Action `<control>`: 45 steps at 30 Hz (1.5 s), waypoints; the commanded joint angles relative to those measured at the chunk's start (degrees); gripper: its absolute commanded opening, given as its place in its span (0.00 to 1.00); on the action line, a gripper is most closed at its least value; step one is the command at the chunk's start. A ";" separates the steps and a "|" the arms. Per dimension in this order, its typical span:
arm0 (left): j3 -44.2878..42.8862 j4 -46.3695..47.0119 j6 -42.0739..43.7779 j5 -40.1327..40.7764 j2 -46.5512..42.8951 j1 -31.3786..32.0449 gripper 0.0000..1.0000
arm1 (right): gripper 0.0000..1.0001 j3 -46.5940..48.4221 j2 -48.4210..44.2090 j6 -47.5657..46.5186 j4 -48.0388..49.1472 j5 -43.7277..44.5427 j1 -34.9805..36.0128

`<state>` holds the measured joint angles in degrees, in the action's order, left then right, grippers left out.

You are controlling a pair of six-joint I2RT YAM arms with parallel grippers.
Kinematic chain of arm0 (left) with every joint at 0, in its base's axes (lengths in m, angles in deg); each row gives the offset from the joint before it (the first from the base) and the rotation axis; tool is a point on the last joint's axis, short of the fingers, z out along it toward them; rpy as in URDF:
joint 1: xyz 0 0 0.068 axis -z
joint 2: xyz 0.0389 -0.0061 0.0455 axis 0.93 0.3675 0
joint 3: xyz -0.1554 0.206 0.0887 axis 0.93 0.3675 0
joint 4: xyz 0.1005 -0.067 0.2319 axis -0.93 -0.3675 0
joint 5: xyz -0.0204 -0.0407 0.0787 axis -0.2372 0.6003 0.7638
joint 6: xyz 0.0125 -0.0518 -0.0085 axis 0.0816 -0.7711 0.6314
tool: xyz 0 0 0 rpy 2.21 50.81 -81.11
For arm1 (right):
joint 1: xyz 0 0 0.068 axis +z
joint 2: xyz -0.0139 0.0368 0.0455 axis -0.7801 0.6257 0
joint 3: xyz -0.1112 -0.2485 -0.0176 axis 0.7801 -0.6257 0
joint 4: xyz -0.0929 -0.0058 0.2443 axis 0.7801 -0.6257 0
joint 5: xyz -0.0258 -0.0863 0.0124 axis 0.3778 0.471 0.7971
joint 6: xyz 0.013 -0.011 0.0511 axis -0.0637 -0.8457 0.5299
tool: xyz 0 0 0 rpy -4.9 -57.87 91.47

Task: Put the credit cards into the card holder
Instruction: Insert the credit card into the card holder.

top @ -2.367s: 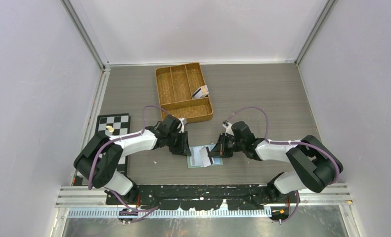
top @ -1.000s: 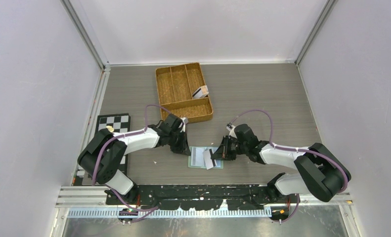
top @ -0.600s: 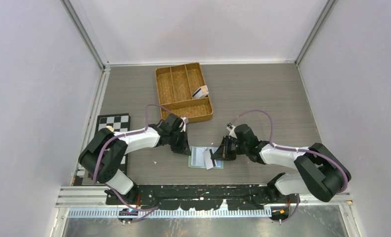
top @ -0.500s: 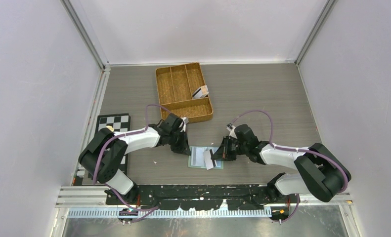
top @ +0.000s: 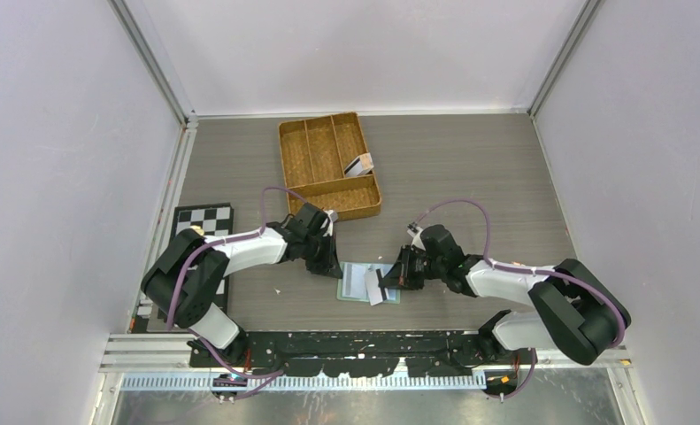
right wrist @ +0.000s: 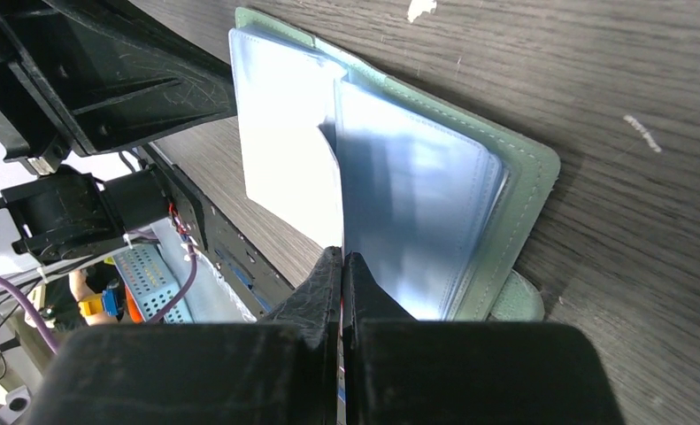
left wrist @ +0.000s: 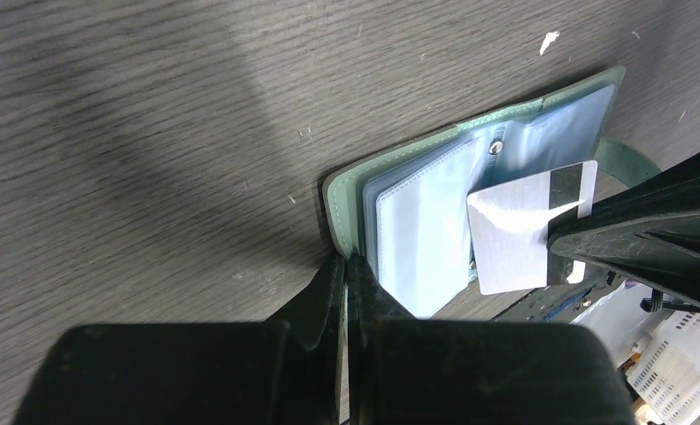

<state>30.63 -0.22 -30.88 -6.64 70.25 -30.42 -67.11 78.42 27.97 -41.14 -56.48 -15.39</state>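
Pinning the holder (left wrist: 344, 197) open, left gripper (left wrist: 344, 264) is clamped on its cover edge so the sleeves (left wrist: 421, 239) lie exposed. Right gripper (right wrist: 342, 257) pinches a silver card (left wrist: 516, 235) tight, angled over those sleeves for insertion; another card (top: 358, 165) sits in the tray (top: 306, 155).

Top view looks steeply down from the near side over the whole counter (top: 470, 177); both wrist views, close in, face each other across the wallet (top: 353, 282).

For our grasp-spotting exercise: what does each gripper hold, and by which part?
Left gripper: open sage-green folding wallet, by its cover edge. Right gripper: thin silvery rectangular card, by one edge.
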 commanded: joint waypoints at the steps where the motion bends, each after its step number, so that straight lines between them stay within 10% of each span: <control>1: 1.55 -3.03 1.62 5.87 3.18 0.30 0.00 | 0.01 -0.01 1.64 0.21 0.27 1.74 0.31; 35: 2.58 -2.48 1.41 4.64 2.32 0.30 0.00 | 0.00 2.13 12.66 2.48 8.78 7.06 2.11; 45: 2.92 -2.92 1.18 4.73 1.24 0.30 0.00 | 0.26 3.57 8.02 0.49 1.38 9.62 3.27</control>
<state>30.85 -0.03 -30.88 -6.72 70.08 -30.42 -64.50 88.87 31.43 -31.50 -52.55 -12.94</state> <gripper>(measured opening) 0.012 0.214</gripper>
